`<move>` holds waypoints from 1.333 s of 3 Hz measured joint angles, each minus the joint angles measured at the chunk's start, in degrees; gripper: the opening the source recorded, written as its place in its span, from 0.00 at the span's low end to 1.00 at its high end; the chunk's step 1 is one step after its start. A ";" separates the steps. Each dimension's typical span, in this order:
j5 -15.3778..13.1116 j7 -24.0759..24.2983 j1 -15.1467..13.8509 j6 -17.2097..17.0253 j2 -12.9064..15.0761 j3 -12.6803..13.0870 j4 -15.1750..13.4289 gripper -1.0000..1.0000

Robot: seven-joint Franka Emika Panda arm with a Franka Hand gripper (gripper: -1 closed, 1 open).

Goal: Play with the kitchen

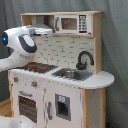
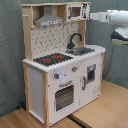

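The kitchen [image 1: 95, 102] is a tall white and light-wood toy unit, seen in both exterior views. Its counter holds a red-ringed black stovetop [image 2: 51, 59], a black faucet [image 2: 75, 39] and a sink [image 1: 72, 74]. A small microwave [image 2: 75, 11] sits on the top shelf beside the grey hood [image 2: 49, 20]. In the second exterior view my gripper [image 2: 88, 14] is at the kitchen's upper right corner, next to the microwave end of the shelf. In the first exterior view my white arm [image 1: 21, 44] fills the left side and partly covers the hood.
The oven door [image 2: 64, 96] and knobs [image 2: 56, 76] face front, with a small dispenser door [image 2: 91, 72] beside them. The kitchen [image 2: 37, 90] stands on a light wooden floor [image 2: 102, 112]. A grey curtain [image 1: 116, 45] hangs behind it.
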 joint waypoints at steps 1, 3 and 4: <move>-0.02 -1.55 -2.08 0.71 4.62 0.30 2.79 1.00; -0.06 -3.48 -7.45 1.75 13.55 4.03 8.47 1.00; -0.08 -3.69 -10.41 1.74 16.37 7.01 11.38 1.00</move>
